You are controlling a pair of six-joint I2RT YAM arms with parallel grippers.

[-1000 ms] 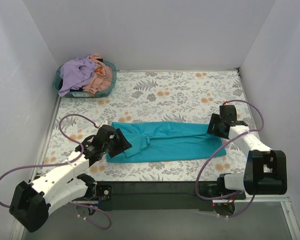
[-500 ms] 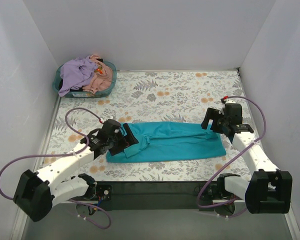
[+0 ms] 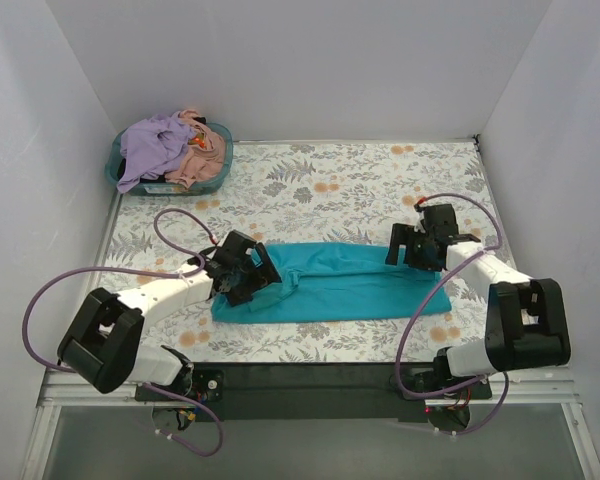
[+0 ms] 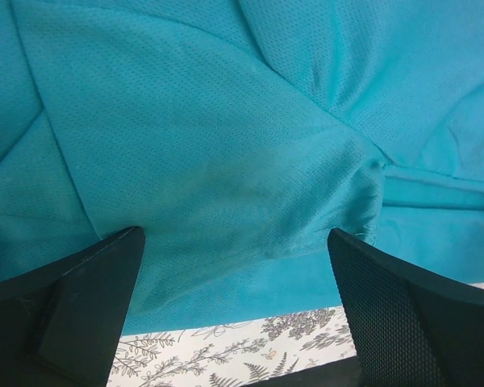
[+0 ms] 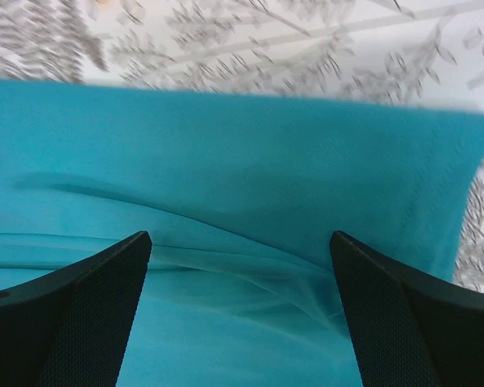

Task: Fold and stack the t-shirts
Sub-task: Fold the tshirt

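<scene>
The teal-blue t-shirt [image 3: 335,283] lies folded into a long band across the middle of the floral table cloth. My left gripper [image 3: 264,277] is open over its left end; the left wrist view shows the shirt [image 4: 226,145] filling the gap between the spread fingers [image 4: 403,314]. My right gripper [image 3: 401,248] is open over its right end, with the shirt [image 5: 242,177] under the spread fingers [image 5: 81,314]. The lavender t-shirt [image 3: 152,147] and the peach-pink t-shirt [image 3: 202,160] lie heaped at the back left.
A teal plastic basket [image 3: 118,177] at the back left corner holds the two heaped shirts. The grey-and-orange floral table cloth [image 3: 360,185] covers the table. White walls close in the left, back and right sides.
Both grippers have moved inward over the ends of the teal-blue shirt, the left one to the right and the right one to the left. The shirt lies as before.
</scene>
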